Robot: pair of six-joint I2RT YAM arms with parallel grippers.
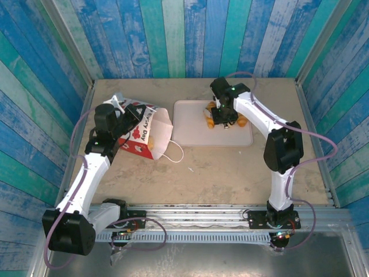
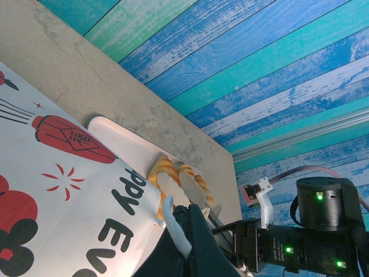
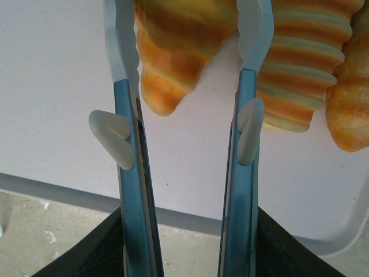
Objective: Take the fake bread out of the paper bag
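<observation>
The red-and-white paper bag [image 1: 147, 135] lies on its side left of the pink tray [image 1: 190, 127], mouth toward the tray. My left gripper [image 1: 128, 118] is shut on the bag's upper edge; the left wrist view shows its dark fingers [image 2: 196, 242] pinched together on the bag [image 2: 63, 190] beside a white cord handle [image 2: 173, 225]. My right gripper [image 1: 221, 120] is low over the tray. Its pale fingers [image 3: 124, 46] press both sides of a golden croissant [image 3: 173, 52], one piece of fake bread. Two more ridged pieces [image 3: 302, 69] lie just right of it.
Low walls [image 1: 86, 109] edge the beige table, with blue and teal planks behind. A cord handle [image 1: 173, 151] loops onto the table in front of the bag. The tray's near rim [image 3: 173, 216] lies in front of my right fingers.
</observation>
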